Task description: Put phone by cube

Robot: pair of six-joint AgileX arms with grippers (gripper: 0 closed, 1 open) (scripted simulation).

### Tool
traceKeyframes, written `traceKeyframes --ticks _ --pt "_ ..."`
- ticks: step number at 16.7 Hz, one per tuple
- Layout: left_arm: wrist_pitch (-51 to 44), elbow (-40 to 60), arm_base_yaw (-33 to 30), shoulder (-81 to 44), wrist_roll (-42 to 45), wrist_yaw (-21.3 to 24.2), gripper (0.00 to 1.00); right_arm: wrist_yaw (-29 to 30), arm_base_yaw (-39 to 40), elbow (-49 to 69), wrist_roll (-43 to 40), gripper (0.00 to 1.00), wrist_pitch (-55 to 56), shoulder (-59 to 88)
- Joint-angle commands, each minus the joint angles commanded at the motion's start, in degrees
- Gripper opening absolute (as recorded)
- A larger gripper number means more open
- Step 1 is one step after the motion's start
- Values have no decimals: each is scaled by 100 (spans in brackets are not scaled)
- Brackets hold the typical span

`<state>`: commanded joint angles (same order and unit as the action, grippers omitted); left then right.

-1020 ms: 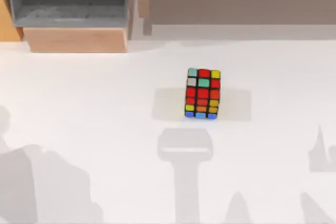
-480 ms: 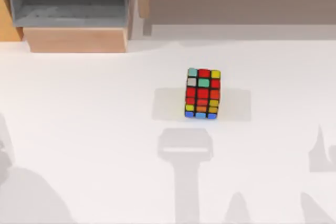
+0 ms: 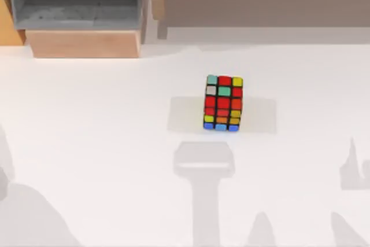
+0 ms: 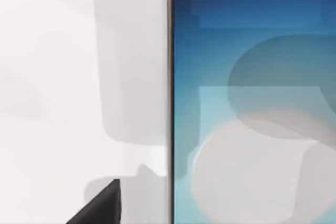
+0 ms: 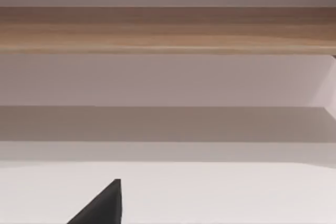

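One shadow at the table's left edge has shrunk; left wrist hovers over the blue-screened dark-edged phone (image 4: pixel 252 98), grip unclear, multicoloured black-edged cube (image 3: pixel 223 103) untouched.

The multicoloured cube (image 3: pixel 223 103) stands mid-table, while the blue-screened phone (image 4: pixel 252 98) lies flat on the white surface.

I'm looking down at a plain white table (image 3: pixel 104 143) with the cube (image 3: pixel 223 103) sitting on it a bit right of centre. A wooden box with a grey open compartment (image 3: pixel 78 13) is resting along the far edge at the left. Through my left wrist camera the phone (image 4: pixel 252 98) is lying flat on the white surface.
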<state>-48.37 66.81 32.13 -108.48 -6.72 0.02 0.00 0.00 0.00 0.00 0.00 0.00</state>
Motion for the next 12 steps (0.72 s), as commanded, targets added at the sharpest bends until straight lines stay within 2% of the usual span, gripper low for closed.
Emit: traceKeyframes --ticks 5,9,12 --pt "629 -294 13 -332 16 2 100 0 0 0 0 100 0 0" --pt "666 -312 15 -351 16 2 100 0 0 0 0 100 0 0" --pt "666 -312 15 -351 16 2 77 0 0 0 0 100 0 0"
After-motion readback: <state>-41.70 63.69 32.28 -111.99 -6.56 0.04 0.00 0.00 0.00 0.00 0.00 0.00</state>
